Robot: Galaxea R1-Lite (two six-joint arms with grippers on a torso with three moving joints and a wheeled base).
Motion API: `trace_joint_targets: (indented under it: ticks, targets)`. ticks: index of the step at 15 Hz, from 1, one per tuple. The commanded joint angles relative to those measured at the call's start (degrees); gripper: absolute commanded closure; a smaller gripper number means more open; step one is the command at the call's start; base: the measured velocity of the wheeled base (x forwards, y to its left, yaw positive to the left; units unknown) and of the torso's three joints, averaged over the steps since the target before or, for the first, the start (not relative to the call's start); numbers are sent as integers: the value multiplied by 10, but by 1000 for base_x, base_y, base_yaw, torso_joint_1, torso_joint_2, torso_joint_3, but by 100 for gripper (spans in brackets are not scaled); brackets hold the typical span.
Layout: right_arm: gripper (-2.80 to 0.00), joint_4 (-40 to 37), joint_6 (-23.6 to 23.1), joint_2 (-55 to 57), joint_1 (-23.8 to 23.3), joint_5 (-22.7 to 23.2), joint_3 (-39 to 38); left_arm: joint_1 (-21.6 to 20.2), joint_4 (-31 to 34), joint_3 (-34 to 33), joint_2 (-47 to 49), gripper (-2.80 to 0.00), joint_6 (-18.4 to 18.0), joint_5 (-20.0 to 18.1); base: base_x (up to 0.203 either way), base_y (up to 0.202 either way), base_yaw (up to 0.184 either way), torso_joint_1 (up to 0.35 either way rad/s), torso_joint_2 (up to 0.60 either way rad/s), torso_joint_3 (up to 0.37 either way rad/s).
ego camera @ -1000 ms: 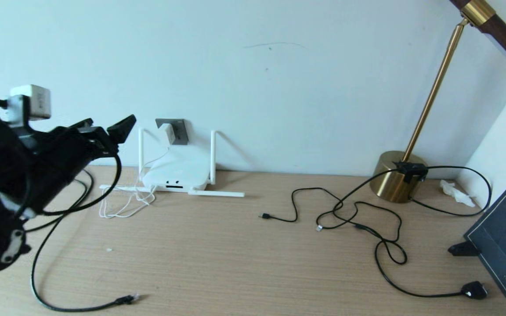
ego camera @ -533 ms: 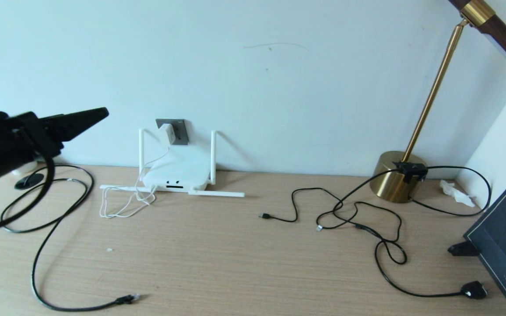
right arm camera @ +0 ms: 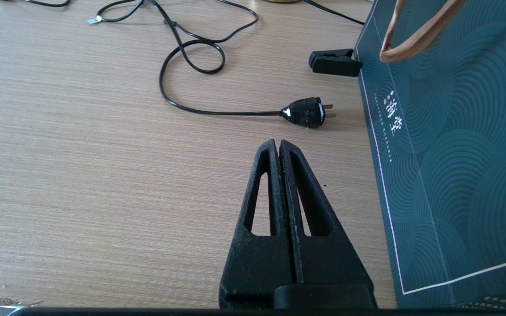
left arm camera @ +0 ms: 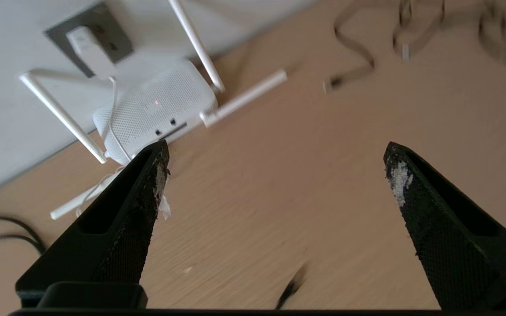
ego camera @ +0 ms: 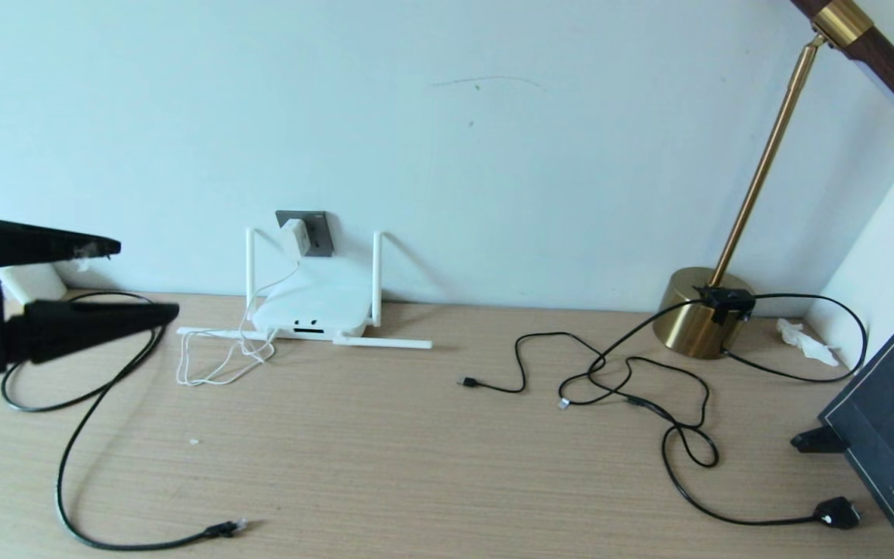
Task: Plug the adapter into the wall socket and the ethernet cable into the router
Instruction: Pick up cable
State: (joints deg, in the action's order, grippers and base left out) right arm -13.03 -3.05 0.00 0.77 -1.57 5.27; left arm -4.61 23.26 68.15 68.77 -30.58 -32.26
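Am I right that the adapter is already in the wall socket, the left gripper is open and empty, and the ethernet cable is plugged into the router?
Not quite: the ethernet cable is not plugged in. In the head view its connector lies loose on the desk, well in front of the router. The rest holds: the adapter sits in the wall socket, and the left gripper is open and empty.

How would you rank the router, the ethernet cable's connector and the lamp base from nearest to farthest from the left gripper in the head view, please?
From the left gripper:
1. Router, against the wall.
2. Ethernet cable's connector, at the desk's front.
3. Lamp base, far right.
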Motion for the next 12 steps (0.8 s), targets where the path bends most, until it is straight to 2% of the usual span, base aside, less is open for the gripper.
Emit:
trace_joint_targets:
  ticks: [1, 3, 4, 5, 8, 10, 11, 12]
  targets:
    - [0, -1, 0, 0, 0, 0, 0, -56, 87, -12, 32, -280, -334, -29, 0, 0, 0, 0, 0, 0]
    - [0, -1, 0, 0, 0, 0, 0, -112, 164, -18, 67, -280, -577, -43, 0, 0, 0, 0, 0, 0]
    - [0, -1, 0, 0, 0, 0, 0, -136, 201, -22, 82, -280, -674, -43, 0, 0, 0, 0, 0, 0]
    - [0, -1, 0, 0, 0, 0, 0, -158, 239, -36, 89, -280, -730, -32, 0, 0, 0, 0, 0, 0]
    - [0, -1, 0, 0, 0, 0, 0, -181, 297, -86, 80, -280, -749, 13, 0, 0, 0, 0, 0, 0]
    - [0, -1, 0, 0, 0, 0, 0, -178, 312, -101, 87, -280, -791, 23, 0, 0, 0, 0, 0, 0]
    - [0, -1, 0, 0, 0, 0, 0, -171, 312, -99, 91, -280, -808, 51, 0, 0, 0, 0, 0, 0]
    - [0, -1, 0, 0, 0, 0, 0, -149, 311, -97, 95, -280, -806, 75, 0, 0, 0, 0, 0, 0]
